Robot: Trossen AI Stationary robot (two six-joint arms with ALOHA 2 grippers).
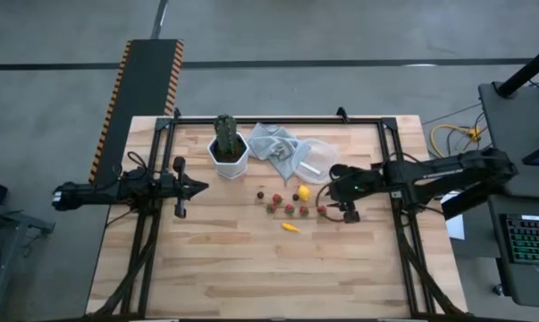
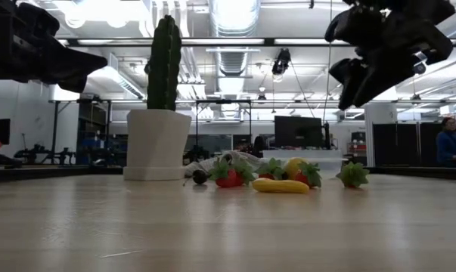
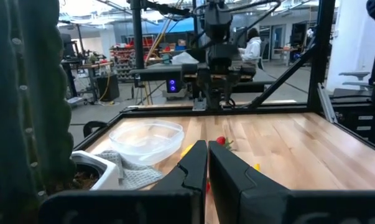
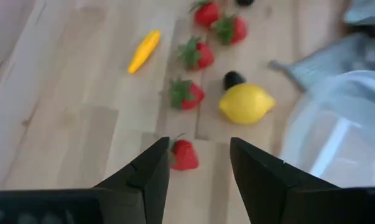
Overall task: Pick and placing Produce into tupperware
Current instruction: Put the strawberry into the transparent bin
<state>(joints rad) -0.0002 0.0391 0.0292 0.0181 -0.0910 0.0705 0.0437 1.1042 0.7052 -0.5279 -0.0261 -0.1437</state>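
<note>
Right pincer (image 4: 196, 163), fingers apart above a small red strawberry (image 4: 184, 154); a skewed descent could knock it away

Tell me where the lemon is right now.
In the high view the lemon lies mid-table, just in front of the tupperware, among the strawberries.
</note>
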